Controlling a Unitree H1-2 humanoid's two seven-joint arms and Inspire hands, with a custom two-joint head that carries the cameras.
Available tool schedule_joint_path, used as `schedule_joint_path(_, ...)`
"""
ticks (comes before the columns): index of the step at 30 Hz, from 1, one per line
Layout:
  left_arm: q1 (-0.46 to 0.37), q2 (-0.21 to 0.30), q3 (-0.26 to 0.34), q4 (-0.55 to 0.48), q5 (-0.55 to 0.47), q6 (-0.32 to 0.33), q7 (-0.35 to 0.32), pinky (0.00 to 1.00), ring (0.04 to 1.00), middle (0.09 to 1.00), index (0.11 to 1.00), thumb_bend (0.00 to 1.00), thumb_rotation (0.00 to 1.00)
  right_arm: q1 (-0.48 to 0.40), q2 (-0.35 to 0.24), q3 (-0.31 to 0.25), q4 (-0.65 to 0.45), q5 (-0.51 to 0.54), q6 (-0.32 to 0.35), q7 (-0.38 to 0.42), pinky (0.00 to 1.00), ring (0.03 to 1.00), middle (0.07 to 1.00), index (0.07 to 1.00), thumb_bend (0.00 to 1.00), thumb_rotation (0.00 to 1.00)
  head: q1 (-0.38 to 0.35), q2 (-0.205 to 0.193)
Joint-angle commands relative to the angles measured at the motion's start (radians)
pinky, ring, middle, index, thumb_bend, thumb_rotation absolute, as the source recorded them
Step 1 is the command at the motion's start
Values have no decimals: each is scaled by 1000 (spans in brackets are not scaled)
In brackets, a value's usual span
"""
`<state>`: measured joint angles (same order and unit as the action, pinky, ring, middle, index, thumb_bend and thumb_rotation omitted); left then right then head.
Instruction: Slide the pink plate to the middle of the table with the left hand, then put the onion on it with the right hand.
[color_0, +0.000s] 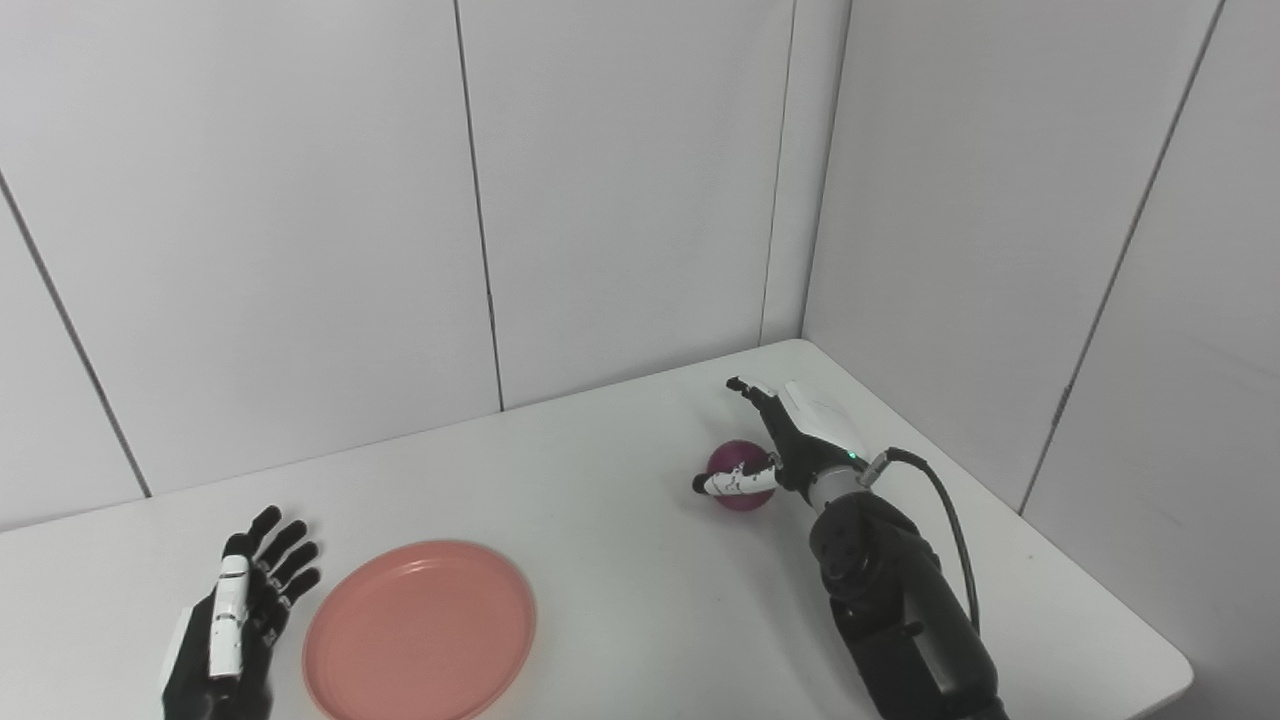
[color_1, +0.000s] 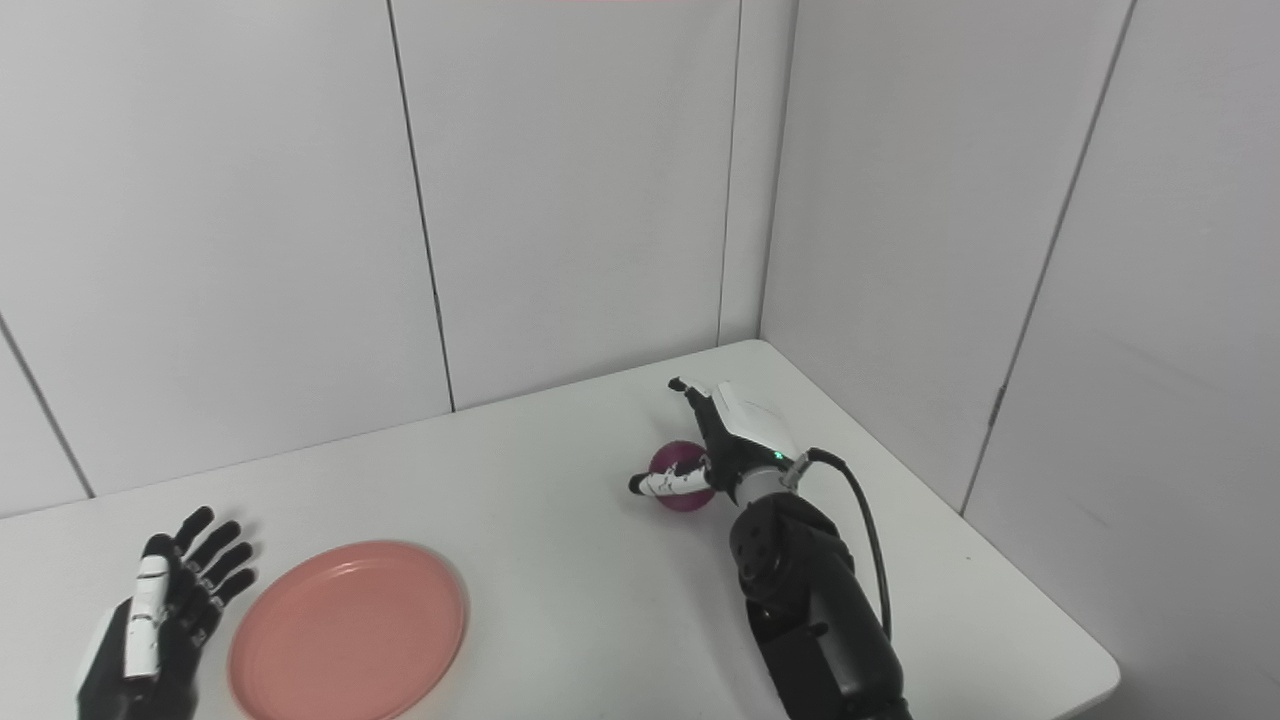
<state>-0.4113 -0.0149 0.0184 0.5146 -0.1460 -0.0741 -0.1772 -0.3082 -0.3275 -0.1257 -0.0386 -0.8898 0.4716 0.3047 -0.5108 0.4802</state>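
The pink plate (color_0: 420, 630) lies flat on the white table (color_0: 620, 560), at the front left. Just left of its rim rests my left hand (color_0: 240, 620), open, fingers spread and pointing away, apart from the plate. A small purple onion (color_0: 738, 474) sits on the table toward the back right. My right hand (color_0: 790, 440) is around it, open, thumb stretched across the onion's front and fingers reaching over its far side. Whether the hand touches the onion I cannot tell.
Grey panel walls (color_0: 620, 200) close off the back and right of the table. The table's right edge (color_0: 1100, 590) runs close beside my right forearm (color_0: 890, 610), with a black cable looping off it.
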Motion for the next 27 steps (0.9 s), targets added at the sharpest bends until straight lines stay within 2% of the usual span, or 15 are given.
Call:
schedule_joint_path(1, 36, -1, 0, 28, -6, 13, -5, 864, 870, 890, 901, 509, 1000, -37, -21, 3, -3, -5, -2, -25, 866, 887, 883, 899, 1000, 257, -1, 1)
schedule_joint_path(4, 35, 1, -3, 28, -3, 12, -6, 866, 870, 891, 902, 508, 1000, -41, -20, 9, 21, 0, -2, -37, 863, 889, 886, 899, 1000, 235, -2, 1)
schedule_joint_path(11, 37, -3, -2, 24, -5, 17, -3, 874, 878, 896, 905, 516, 1000, -49, -25, 32, 73, 23, -3, -72, 718, 830, 857, 871, 960, 175, 1, 4)
schedule_joint_path(16, 39, -5, -2, 18, -4, 19, -2, 871, 868, 888, 897, 508, 1000, -47, -26, 50, 99, 45, -6, -113, 681, 806, 837, 859, 938, 141, 5, 7)
schedule_joint_path(20, 46, -7, -6, -8, -1, 35, 3, 882, 876, 895, 903, 503, 1000, -46, -27, 67, 125, 71, -16, -169, 655, 769, 802, 830, 917, 128, 7, 9)
schedule_joint_path(27, 50, -11, -7, -19, 0, 43, 5, 891, 883, 899, 906, 494, 1000, -45, -18, 92, 158, 118, -40, -290, 567, 639, 696, 721, 795, 27, 12, 14)
